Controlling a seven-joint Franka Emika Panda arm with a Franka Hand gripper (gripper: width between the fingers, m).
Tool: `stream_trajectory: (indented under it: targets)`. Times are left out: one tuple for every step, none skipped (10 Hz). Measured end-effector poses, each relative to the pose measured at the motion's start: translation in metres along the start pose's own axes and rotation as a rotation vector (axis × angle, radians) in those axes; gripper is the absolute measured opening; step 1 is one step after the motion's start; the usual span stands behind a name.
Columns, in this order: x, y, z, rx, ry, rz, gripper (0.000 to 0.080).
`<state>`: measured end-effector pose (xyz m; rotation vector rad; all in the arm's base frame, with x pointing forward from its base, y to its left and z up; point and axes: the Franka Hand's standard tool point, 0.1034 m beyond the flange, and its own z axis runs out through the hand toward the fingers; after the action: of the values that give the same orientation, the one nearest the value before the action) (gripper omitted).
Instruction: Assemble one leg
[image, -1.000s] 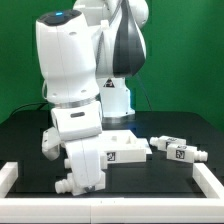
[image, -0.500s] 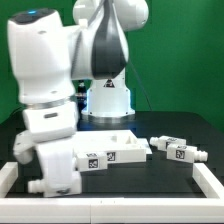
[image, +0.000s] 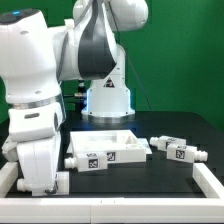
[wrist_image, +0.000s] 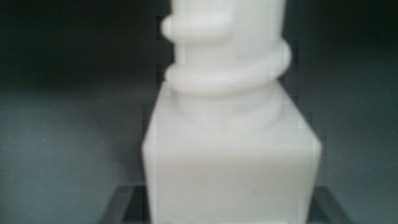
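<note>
In the wrist view a white leg (wrist_image: 222, 120) with a round screw end fills the picture. It sits between my gripper's (wrist_image: 222, 212) two dark fingers (wrist_image: 128, 205), which press on its square end. In the exterior view my arm's white hand (image: 38, 150) hangs low at the exterior view's left, above the table's front corner; the gripper itself is hidden behind it. The white tabletop part (image: 108, 148) with marker tags lies in the middle of the table. Two more white legs (image: 177, 150) lie to its right.
A raised white border (image: 205, 180) frames the black table (image: 150, 185) along the front and sides. The arm's base (image: 108, 100) stands behind the tabletop part. A green wall is behind it.
My arm has swung toward the exterior view's left, uncovering the front of the tabletop part. The leg at my gripper has moved with it; the other parts on the table have not moved.
</note>
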<state>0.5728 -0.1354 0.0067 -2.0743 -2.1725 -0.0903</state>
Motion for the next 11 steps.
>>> stream_trajectory:
  targets:
    - [0.002, 0.001, -0.003, -0.005, -0.003, 0.027, 0.0534]
    - [0.006, 0.002, -0.015, -0.023, -0.014, 0.06, 0.0534]
    - [0.008, -0.002, -0.027, -0.049, -0.028, 0.081, 0.0625]
    - [0.011, -0.012, -0.039, -0.051, -0.039, 0.113, 0.0642]
    - [0.013, -0.022, -0.052, -0.061, -0.052, 0.139, 0.0642]
    - [0.02, -0.041, -0.063, -0.069, -0.067, 0.15, 0.0648]
    - [0.025, -0.049, -0.068, -0.067, -0.066, 0.173, 0.0648]
    - [0.023, -0.048, -0.065, -0.062, -0.07, 0.118, 0.0649]
    - [0.022, -0.049, -0.063, -0.057, -0.073, 0.048, 0.0649]
    - [0.022, -0.049, -0.063, -0.054, -0.075, -0.009, 0.0649]
    - [0.022, -0.05, -0.063, -0.05, -0.076, -0.077, 0.0649]
